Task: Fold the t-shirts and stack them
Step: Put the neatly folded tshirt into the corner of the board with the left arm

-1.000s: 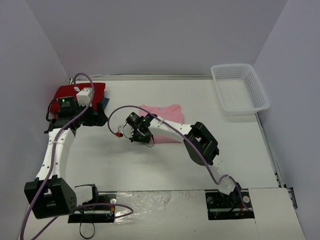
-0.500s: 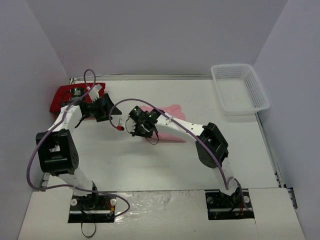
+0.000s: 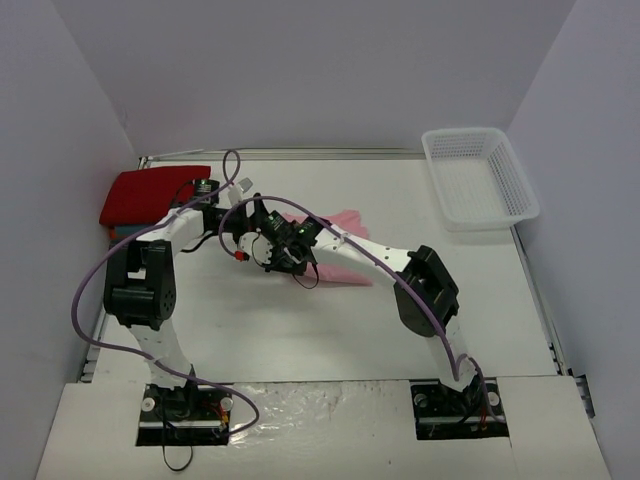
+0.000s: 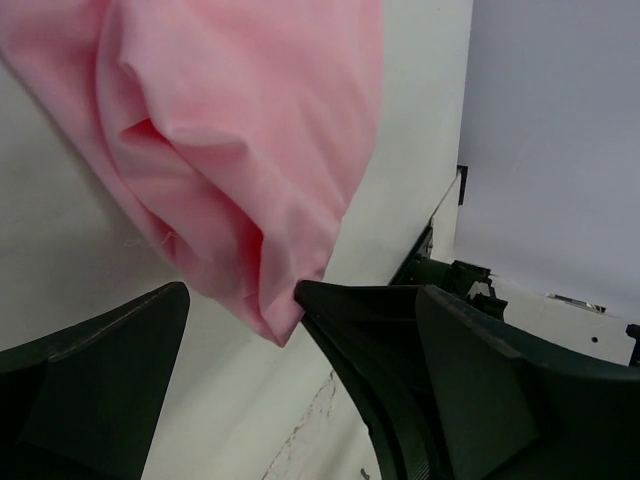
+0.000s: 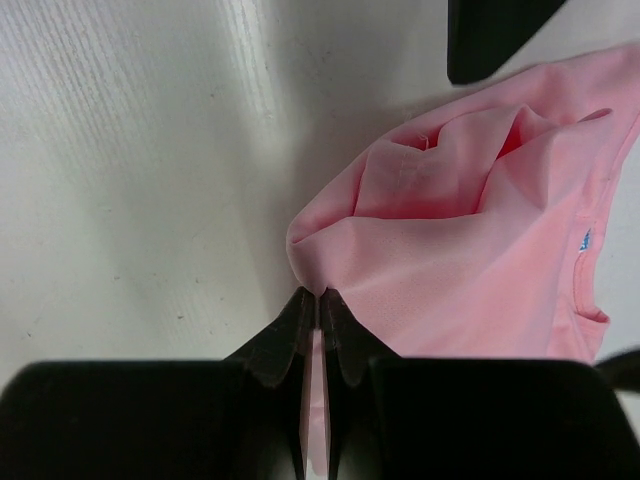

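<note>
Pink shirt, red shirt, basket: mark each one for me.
Pink shirt [image 5: 480,260], right wrist view, middle of the cloth.
Red shirt [image 3: 150,190], top view, its upper face.
Basket [image 3: 478,185], top view, bare mesh floor.

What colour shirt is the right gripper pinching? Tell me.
The shirt is light pink; clearest in right wrist view.

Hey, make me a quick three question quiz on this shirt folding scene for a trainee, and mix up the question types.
1. True or false: the right claw is shut on the pink t-shirt.
2. The left claw is: A wide open, B shut on nothing, C out of view.
3. Fill in: the white basket sits at the far ___ corner of the table.
Key: 1 true; 2 A; 3 right.
</note>
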Controlling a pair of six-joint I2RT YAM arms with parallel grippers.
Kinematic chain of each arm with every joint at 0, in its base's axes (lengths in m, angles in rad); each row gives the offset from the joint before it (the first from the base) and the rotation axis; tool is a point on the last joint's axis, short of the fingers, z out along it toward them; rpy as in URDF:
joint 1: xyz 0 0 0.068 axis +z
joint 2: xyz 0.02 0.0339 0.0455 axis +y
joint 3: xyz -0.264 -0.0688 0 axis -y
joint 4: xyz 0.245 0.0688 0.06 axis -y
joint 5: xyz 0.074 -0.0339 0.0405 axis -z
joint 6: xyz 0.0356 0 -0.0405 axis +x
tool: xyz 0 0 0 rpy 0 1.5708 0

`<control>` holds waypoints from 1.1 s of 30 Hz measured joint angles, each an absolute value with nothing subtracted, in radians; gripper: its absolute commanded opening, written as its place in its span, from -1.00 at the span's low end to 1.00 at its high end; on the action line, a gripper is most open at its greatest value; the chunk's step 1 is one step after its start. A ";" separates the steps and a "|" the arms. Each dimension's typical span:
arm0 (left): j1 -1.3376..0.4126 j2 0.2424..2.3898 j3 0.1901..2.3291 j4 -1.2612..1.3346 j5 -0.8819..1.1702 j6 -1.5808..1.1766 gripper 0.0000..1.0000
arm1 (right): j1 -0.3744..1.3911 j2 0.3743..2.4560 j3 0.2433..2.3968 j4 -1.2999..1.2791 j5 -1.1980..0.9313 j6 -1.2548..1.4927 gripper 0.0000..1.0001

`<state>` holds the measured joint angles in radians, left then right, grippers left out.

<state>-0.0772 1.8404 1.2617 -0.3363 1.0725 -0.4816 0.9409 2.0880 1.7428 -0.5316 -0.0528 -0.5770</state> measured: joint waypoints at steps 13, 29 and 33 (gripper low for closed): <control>-0.105 1.846 1.193 -0.260 1.099 -0.529 0.89 | 0.928 2.126 1.789 -0.551 -0.052 -0.580 -1.00; -0.122 1.921 1.159 -0.256 1.071 -0.526 0.89 | 0.929 2.153 1.831 -0.595 -0.051 -0.587 -1.00; -0.146 1.934 1.151 -0.245 1.065 -0.535 0.89 | 0.923 2.153 1.857 -0.603 -0.048 -0.587 -1.00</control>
<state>-0.1455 1.9335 1.1515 -0.2451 1.0649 -0.5350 0.9230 2.1532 1.8568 -0.6025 -0.0479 -0.5865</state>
